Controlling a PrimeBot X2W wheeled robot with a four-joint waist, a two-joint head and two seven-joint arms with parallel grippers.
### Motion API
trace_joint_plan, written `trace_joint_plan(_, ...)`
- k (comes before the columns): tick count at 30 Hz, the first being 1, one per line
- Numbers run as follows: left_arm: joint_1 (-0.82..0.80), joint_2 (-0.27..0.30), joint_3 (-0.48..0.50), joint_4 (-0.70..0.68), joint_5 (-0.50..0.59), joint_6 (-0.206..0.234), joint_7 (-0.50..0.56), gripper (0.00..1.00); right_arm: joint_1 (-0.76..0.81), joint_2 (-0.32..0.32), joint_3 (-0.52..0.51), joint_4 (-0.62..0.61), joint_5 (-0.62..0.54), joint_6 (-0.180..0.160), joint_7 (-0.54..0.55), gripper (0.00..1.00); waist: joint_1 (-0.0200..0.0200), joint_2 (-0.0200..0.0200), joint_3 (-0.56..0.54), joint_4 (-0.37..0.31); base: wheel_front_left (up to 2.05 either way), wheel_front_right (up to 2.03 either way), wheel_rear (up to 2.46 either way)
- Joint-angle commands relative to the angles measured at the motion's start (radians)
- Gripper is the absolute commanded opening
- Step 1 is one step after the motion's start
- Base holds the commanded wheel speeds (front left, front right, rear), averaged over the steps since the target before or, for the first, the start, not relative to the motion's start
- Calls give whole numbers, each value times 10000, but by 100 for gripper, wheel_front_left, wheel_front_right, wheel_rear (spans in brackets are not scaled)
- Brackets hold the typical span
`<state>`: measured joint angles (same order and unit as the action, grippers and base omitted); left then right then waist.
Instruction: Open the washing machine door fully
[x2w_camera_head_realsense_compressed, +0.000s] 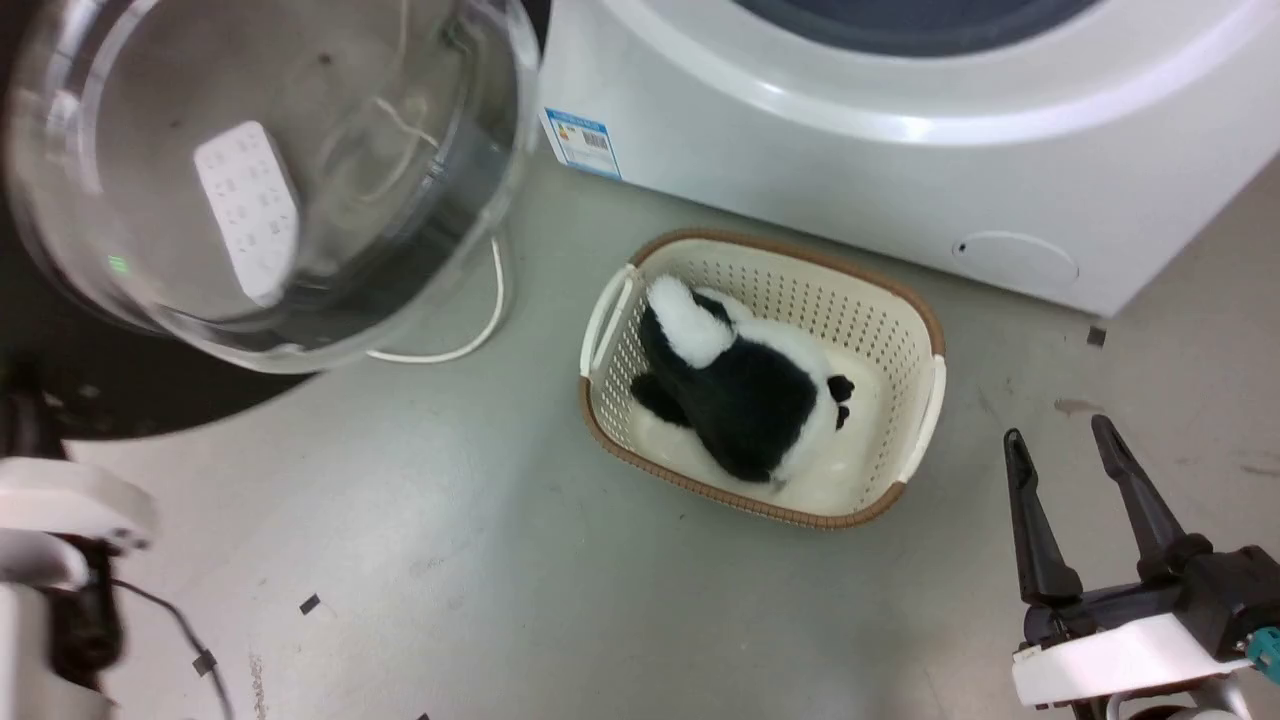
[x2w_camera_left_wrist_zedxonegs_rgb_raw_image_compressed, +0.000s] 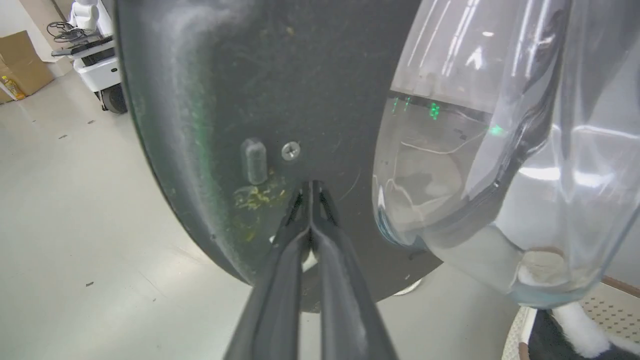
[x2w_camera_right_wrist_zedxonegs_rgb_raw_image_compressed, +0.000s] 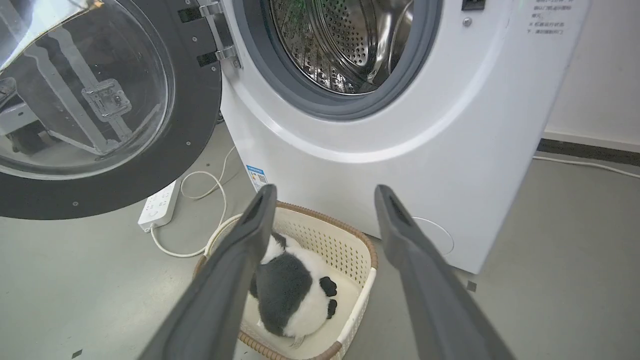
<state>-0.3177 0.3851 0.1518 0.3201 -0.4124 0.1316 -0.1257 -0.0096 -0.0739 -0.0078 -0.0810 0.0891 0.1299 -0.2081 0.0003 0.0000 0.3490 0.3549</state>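
Note:
The washing machine door (x2w_camera_right_wrist_zedxonegs_rgb_raw_image_compressed: 190, 125) stands swung out to the left of the white machine (x2w_camera_right_wrist_zedxonegs_rgb_raw_image_compressed: 350, 165), hanging on its metal hinge (x2w_camera_right_wrist_zedxonegs_rgb_raw_image_compressed: 220, 30). Its clear glass bowl (x2w_camera_head_realsense_compressed: 270, 170) bulges at the upper left of the head view, ringed by the black disc. In the left wrist view my left gripper (x2w_camera_left_wrist_zedxonegs_rgb_raw_image_compressed: 311, 185) is shut, with its tips against the door's black inner face (x2w_camera_left_wrist_zedxonegs_rgb_raw_image_compressed: 240, 75), just under a screw (x2w_camera_left_wrist_zedxonegs_rgb_raw_image_compressed: 290, 150) and a small peg. My right gripper (x2w_camera_head_realsense_compressed: 1058, 430) hangs open and empty at the lower right, above the floor; its wrist view shows it (x2w_camera_right_wrist_zedxonegs_rgb_raw_image_compressed: 325, 190) facing the machine's front.
A cream basket (x2w_camera_head_realsense_compressed: 905, 300) holding a black-and-white plush (x2w_camera_head_realsense_compressed: 740, 390) sits on the floor before the machine. A white power strip (x2w_camera_right_wrist_zedxonegs_rgb_raw_image_compressed: 159, 205) and its cable lie under the door. The steel drum (x2w_camera_right_wrist_zedxonegs_rgb_raw_image_compressed: 345, 40) stands uncovered. A cardboard box (x2w_camera_left_wrist_zedxonegs_rgb_raw_image_compressed: 20, 65) and a white wheeled unit (x2w_camera_left_wrist_zedxonegs_rgb_raw_image_compressed: 95, 55) are farther off.

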Motion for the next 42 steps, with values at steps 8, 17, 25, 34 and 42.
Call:
trace_joint_plan(8,-1367,749,215,1956,-207,-439,-466,0,-187,-216,-16,-353,57,8,180,100,-3,0,384,-213,0,0,0)
trace_joint_plan(17,-1582,673,-314,2658,203,-750,-1106,0,-191,-139,-82,-91,105,8,9,100,-3,0,-162,-416,0,0,0)
trace_joint_plan(25,-357,-121,-967,761,824,-766,-1340,0,-123,50,-582,193,4,8,-340,100,-3,0,-1359,-984,0,0,0)
trace_joint_plan(34,1550,-1296,-1878,-1724,1212,-580,-1356,0,266,197,-804,212,-229,8,-508,100,-3,0,-2508,-2162,0,0,0)
trace_joint_plan(42,2722,-1972,-2264,-2600,1461,-253,-1359,0,679,228,-707,224,-239,8,-529,100,-3,0,-2976,-2972,0,0,0)
